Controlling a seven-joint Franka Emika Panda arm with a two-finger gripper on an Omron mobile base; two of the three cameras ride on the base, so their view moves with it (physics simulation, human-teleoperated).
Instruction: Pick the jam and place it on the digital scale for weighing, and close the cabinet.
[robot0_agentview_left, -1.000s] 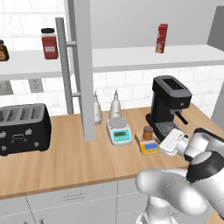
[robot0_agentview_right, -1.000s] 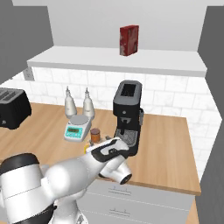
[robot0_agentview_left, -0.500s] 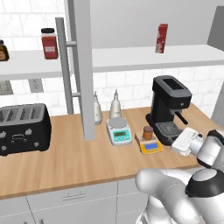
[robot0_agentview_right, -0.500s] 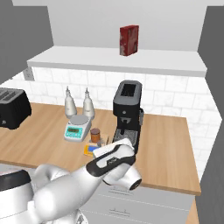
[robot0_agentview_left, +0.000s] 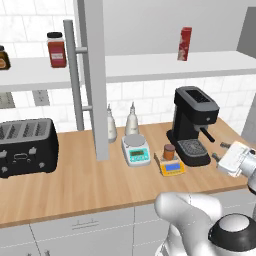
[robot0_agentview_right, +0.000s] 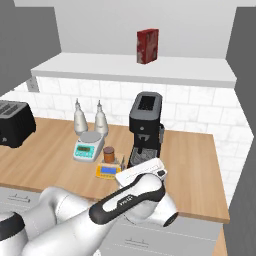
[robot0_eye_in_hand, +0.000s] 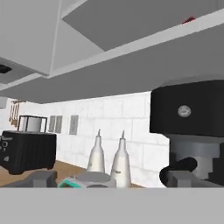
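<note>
Withdrawn rightward, tool (robot0_agentview_left: 222, 151) sits apart from jam (robot0_agentview_left: 169, 151) on digital scale (robot0_agentview_left: 172, 167).

The scene is lit evenly and softly, with no single light source to be made out. Only faint, diffuse shadows are cast on the counter (robot0_agentview_left: 75, 185) beneath the toaster (robot0_agentview_left: 26, 146) and coffee machine (robot0_agentview_left: 193, 125). No glare is seen. Edges are rendered slightly soft throughout, most of all in the hand view. The underside of the shelf (robot0_eye_in_hand: 131, 65) is kept in dull grey shade.
</note>
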